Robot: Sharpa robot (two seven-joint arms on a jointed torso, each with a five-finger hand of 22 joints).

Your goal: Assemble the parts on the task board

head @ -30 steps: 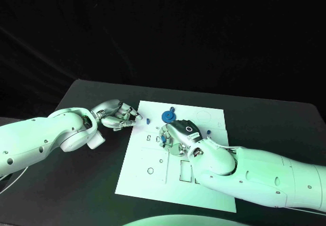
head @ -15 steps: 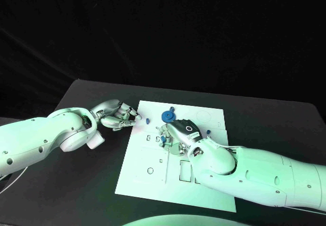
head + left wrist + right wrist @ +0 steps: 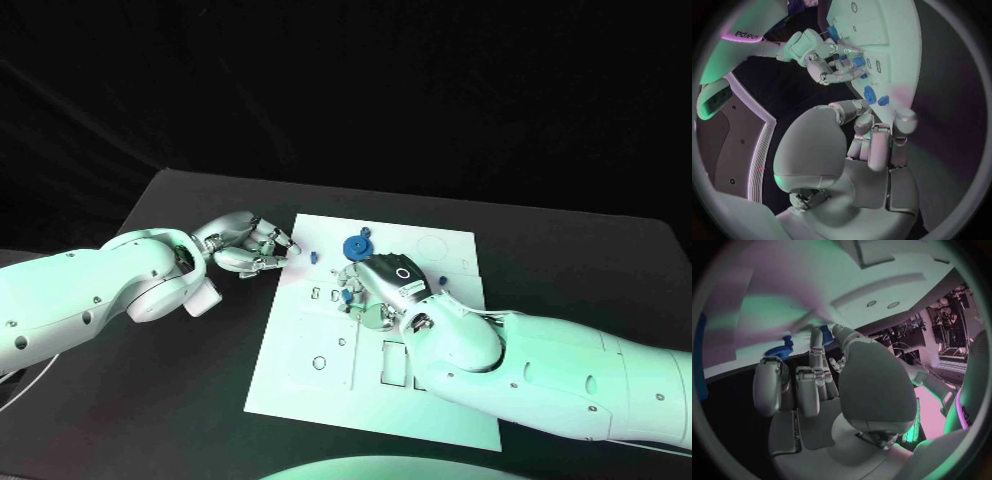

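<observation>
- Task board [image 3: 325, 370] is lying flat on the black table [image 3: 173, 400], its white face marked with round holes and rectangular slots.
- Right arm [image 3: 562, 375] is reaching in over the board's near half, covering part of it.
- Left arm [image 3: 101, 290] is resting over the table beside the board's left edge.
- Right hand [image 3: 378, 285] is sitting over the middle of the board, fingers curled down among small blue parts [image 3: 336, 296]; whether it is actually gripping one, cannot tell.
- Left hand [image 3: 253, 247] is hovering at the board's far-left corner, fingers drawn in together; a small blue part [image 3: 316, 257] is showing just beside the fingertips, contact unclear.
- Blue gear [image 3: 356, 247] is sitting on the board's far portion, just beyond the right hand; the left wrist view is showing it too [image 3: 870, 93].
</observation>
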